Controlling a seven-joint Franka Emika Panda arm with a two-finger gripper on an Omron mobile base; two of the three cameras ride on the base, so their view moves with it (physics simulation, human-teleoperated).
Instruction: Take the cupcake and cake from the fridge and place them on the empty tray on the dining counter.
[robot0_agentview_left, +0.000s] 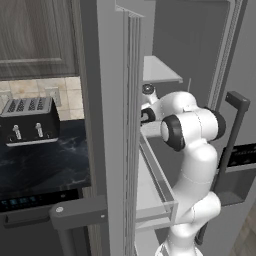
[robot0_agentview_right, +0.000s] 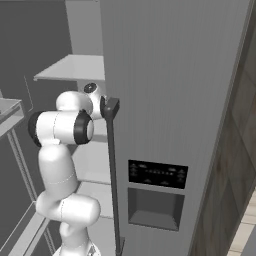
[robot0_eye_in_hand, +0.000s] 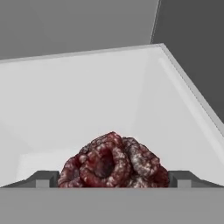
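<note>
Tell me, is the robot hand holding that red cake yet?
Not yet. The gripper is open, with its fingertips on either side of the cake on the white fridge shelf.

- A black toaster (robot0_agentview_left: 31, 120) stands on a dark marbled surface (robot0_agentview_left: 50, 165).
- Behind it is a beige tiled wall (robot0_agentview_left: 55, 92).
- Dark wood cabinet (robot0_agentview_left: 35, 35) hangs above.

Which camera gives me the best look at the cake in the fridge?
The hand view. The cake sits close up on a white fridge shelf, its lumpy reddish top clear, between the open fingers. In both base views the cake is hidden; they show the arm reaching into the fridge.
</note>
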